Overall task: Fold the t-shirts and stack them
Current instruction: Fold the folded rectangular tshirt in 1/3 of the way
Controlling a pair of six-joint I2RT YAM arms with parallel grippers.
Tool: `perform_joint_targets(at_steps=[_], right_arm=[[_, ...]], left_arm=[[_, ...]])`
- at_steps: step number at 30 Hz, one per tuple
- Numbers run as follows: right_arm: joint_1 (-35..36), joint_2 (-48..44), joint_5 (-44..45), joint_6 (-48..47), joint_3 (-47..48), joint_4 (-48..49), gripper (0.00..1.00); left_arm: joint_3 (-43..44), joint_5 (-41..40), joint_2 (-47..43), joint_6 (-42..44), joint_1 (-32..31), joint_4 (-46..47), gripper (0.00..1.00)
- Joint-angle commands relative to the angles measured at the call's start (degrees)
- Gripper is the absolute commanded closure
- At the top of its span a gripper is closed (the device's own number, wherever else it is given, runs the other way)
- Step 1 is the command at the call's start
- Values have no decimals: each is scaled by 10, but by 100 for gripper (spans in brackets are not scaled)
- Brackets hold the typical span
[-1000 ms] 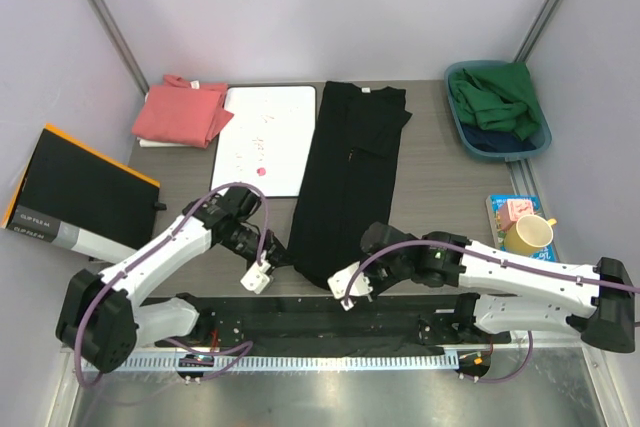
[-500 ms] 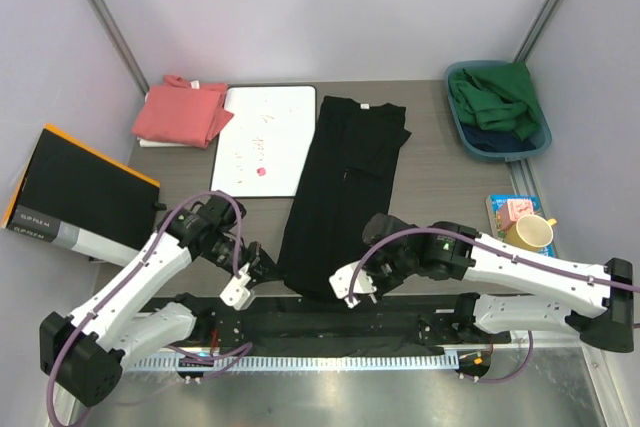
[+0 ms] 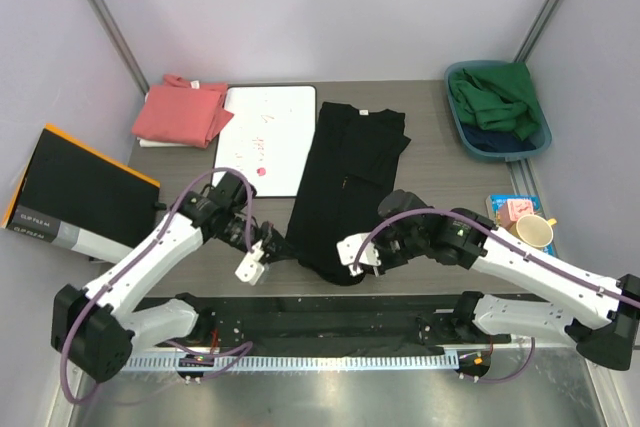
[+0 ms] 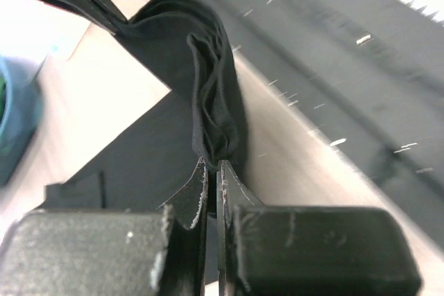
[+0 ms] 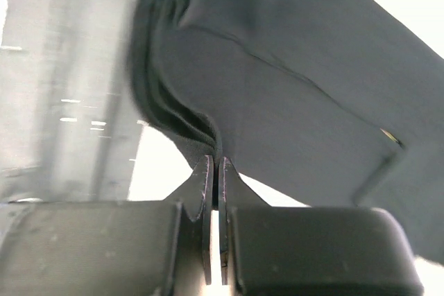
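The black t-shirt (image 3: 350,167) lies lengthwise in the middle of the table, plain side up with its collar at the far end. Its near hem is bunched and lifted. My left gripper (image 3: 272,247) is shut on the hem's left corner and my right gripper (image 3: 365,259) on its right corner. In the left wrist view the fingertips (image 4: 213,164) pinch a thick fold of the black cloth (image 4: 208,67). The right wrist view shows that gripper (image 5: 215,161) clamped on layered black cloth (image 5: 291,88). The salmon-pink t-shirt (image 3: 180,113) rests folded at the back left.
A white board (image 3: 265,137) lies between the two shirts. A flat black box with an orange edge (image 3: 70,192) sits at the left. At the back right stands a blue basket (image 3: 540,132) of green cloth. A yellow mug (image 3: 535,235) stands at the right edge.
Both grippers pulled the hem toward the near edge, sliding the whole black shirt nearer. They have since risen and moved back toward the far side, with the hem bunched between them.
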Motion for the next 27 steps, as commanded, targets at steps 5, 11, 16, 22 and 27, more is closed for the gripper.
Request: perform_joint_targets(at_steps=[5, 11, 16, 22, 27], right_arm=[[-52, -8, 116, -51, -40, 128, 99], [-84, 6, 154, -72, -70, 195, 99], [-113, 41, 171, -84, -85, 272, 99], [-160, 86, 175, -90, -88, 340, 99], [-192, 118, 175, -96, -95, 396, 99]], left_arm=[[107, 5, 144, 58, 40, 58, 100], [176, 22, 237, 73, 88, 89, 100], [214, 30, 306, 99, 118, 98, 100], [221, 29, 348, 84, 125, 161, 100], [230, 34, 378, 70, 127, 203, 100]])
